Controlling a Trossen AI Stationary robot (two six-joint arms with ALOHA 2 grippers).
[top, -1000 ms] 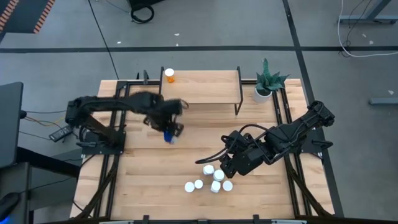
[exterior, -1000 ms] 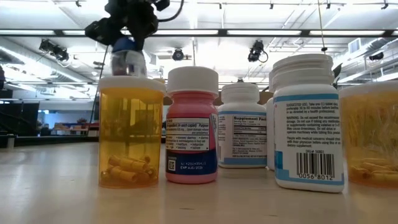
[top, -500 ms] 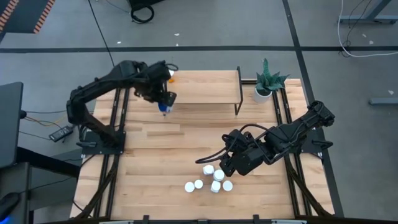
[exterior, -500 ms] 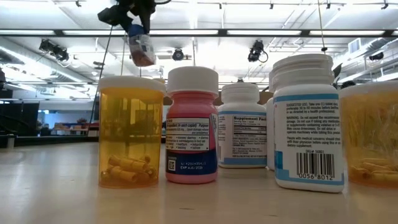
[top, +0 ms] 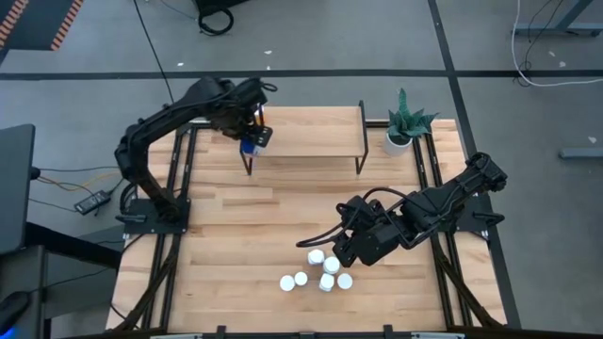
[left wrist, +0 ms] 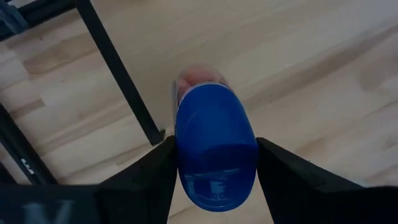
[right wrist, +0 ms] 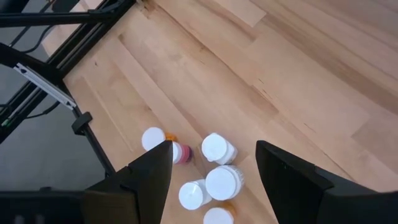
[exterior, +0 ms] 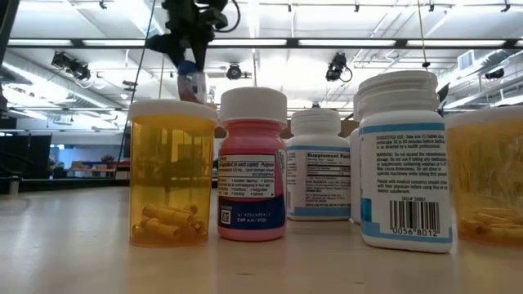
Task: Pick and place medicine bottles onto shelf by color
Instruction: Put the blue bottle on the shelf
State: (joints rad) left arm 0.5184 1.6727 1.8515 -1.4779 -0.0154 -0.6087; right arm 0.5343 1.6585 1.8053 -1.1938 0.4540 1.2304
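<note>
Glossy blue plastic bottle (left wrist: 214, 152), matt light-wood shelf (top: 311, 132), black metal legs (top: 359, 151)

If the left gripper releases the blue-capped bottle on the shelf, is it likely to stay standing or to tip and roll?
The blue-capped bottle looks round and smooth, so on its side it would probably roll. It seems taller than wide, so it may tip if released tilted. The left gripper holds it near the shelf edge, so a roll might carry it off.
</note>
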